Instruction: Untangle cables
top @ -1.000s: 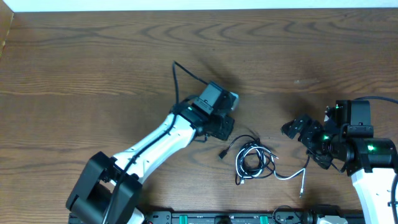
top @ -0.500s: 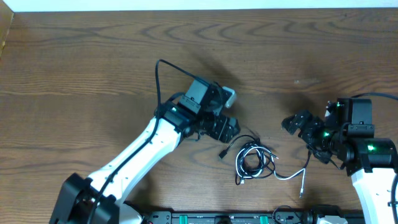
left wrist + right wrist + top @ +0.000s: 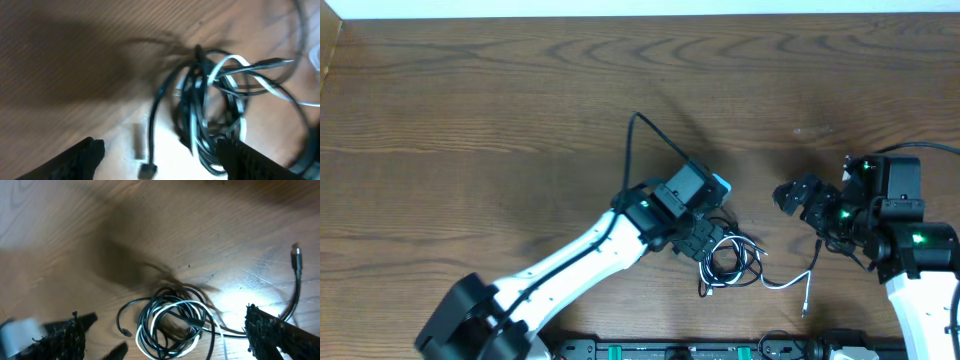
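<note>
**Q:** How are the cables to be pictured?

**A:** The cables are seen as one small, loose coil on a brown wooden table. Thin black cords are wound in overlapping loops, and a white cord is threaded through them. The white cord's tail is trailed out to the right and ends in a small plug. A short black end with a plug is laid out on the coil's left side. The plugs are too small and blurred for any marking to be read.

**Q:** Where is the coil placed?

**A:** It is found near the table's edge by the arms' bases, somewhat right of the middle.

**Q:** What is told of the grippers?

**A:** The left gripper is lowered over the coil's left part. Its fingers are spread wide to either side of the loops, and nothing is clamped. The right gripper is held to the right of the coil, apart from it, with its fingers fully parted and nothing held.
</note>
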You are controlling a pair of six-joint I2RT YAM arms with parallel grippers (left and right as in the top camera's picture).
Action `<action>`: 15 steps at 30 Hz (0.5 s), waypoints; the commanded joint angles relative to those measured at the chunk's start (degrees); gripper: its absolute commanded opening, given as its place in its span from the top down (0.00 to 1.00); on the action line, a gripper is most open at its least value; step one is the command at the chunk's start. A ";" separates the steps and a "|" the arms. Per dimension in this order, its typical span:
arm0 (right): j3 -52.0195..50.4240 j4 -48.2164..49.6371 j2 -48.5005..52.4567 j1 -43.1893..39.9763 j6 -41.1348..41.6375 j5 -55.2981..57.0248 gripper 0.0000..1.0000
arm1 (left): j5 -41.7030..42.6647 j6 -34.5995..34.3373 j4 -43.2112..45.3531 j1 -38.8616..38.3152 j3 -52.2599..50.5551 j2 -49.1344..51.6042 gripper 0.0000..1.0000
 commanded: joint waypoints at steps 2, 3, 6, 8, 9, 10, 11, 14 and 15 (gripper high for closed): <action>3.74 -1.22 -2.27 -0.26 -4.96 0.48 0.01 | -3.76 0.70 1.79 0.04 0.00 4.31 0.23; 3.89 -1.38 -2.71 -0.28 -4.96 0.50 0.01 | -3.15 0.70 2.23 0.04 0.00 5.01 0.23; 3.98 -1.79 -4.39 -0.39 -4.94 0.52 0.01 | 1.29 0.70 3.56 -0.11 0.00 7.04 0.23; 3.98 -2.14 -5.53 -0.52 -4.94 0.52 0.01 | 4.57 0.68 4.00 -0.39 0.00 8.02 0.24; 3.98 -2.32 -6.03 -0.68 -4.94 0.50 0.01 | 5.20 0.50 4.13 -0.52 0.00 8.50 0.24; 3.98 -2.47 -6.40 -0.87 -4.94 0.52 0.01 | 5.14 0.00 4.15 -0.70 0.00 8.83 0.28; 3.98 -2.56 -6.80 -1.14 -4.92 0.50 0.01 | 5.16 -0.17 4.17 -0.85 0.00 9.27 0.38; 3.98 -3.19 -7.74 -1.77 -4.92 0.50 0.01 | 5.18 -0.63 4.20 -0.96 0.00 10.54 0.78; 3.98 -3.39 -7.80 -1.86 -4.92 0.50 0.01 | 5.18 -0.63 4.17 -0.96 0.00 10.67 0.85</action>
